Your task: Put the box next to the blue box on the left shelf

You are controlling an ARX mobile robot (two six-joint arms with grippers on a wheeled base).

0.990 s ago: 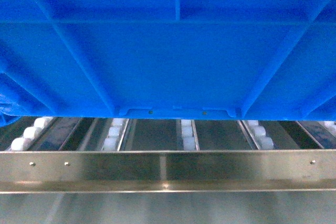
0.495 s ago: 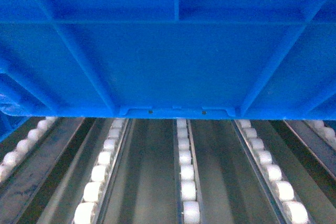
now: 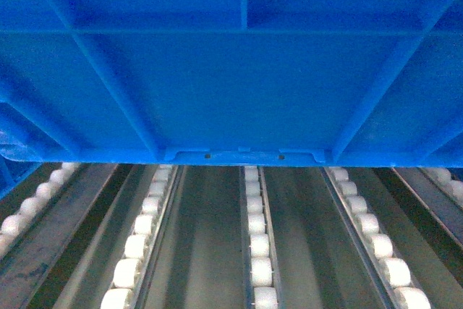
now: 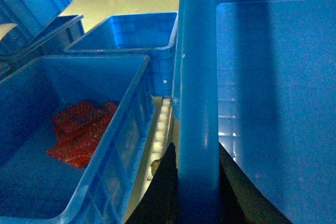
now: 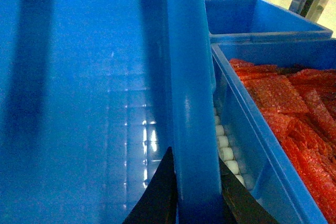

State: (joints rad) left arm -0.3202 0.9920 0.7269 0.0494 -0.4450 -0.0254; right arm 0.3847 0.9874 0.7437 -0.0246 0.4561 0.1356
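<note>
Both end effectors (image 4: 197, 192) (image 5: 195, 195) pinching box (image 3: 231, 70) rims, roller tracks (image 3: 257, 244) below (metal rails)

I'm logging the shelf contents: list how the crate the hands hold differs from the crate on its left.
The held crate is empty, its floor bare and shiny; the left neighbour crate holds red packets on its floor. The held crate's rim is clamped by the left hand and right hand; nothing grips the neighbour. Both are bright blue plastic with thick rims.
</note>
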